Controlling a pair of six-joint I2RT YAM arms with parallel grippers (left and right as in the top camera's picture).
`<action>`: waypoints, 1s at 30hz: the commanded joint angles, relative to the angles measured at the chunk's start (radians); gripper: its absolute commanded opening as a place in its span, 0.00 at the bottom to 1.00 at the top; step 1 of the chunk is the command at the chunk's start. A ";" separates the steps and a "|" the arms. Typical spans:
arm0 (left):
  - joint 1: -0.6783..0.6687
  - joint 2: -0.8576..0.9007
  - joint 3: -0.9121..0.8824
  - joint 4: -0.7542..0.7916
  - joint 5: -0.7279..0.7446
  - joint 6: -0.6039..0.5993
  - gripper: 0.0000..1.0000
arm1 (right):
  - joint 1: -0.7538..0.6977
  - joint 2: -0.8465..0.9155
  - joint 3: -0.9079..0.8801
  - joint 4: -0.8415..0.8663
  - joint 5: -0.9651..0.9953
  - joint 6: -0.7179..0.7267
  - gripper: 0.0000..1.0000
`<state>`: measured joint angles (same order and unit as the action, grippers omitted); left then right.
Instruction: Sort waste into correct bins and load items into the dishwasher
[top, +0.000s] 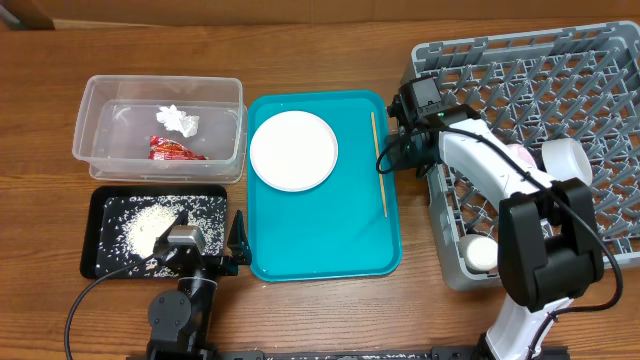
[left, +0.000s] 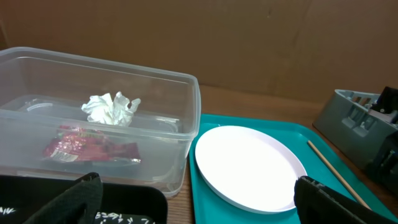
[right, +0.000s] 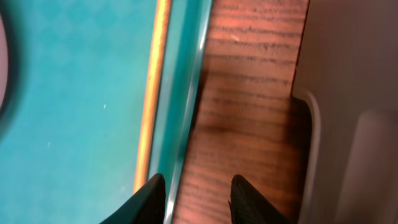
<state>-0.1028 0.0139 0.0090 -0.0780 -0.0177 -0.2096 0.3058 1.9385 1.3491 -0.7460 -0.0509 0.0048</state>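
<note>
Right hand points down astride the teal tray's rim, fingers narrowly parted, empty, chopstick just inside; bare bench separates rim from dish rack; left hand gapes empty at the near edge.

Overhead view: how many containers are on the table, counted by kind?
Trays: 2, a teal tray and a black tray
Tubs: 1, a clear tub
Racks: 1, a grey rack
Total: 4
</note>
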 joint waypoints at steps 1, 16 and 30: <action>0.005 -0.008 -0.004 0.001 0.011 -0.007 1.00 | 0.064 -0.072 0.049 -0.002 -0.029 -0.005 0.37; 0.005 -0.008 -0.004 0.001 0.011 -0.007 1.00 | 0.137 0.038 0.042 0.057 0.199 0.077 0.43; 0.005 -0.008 -0.004 0.001 0.011 -0.007 1.00 | 0.169 0.122 0.049 0.010 0.143 0.105 0.04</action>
<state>-0.1028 0.0139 0.0090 -0.0784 -0.0177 -0.2096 0.4618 2.0460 1.3815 -0.7170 0.1040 0.1074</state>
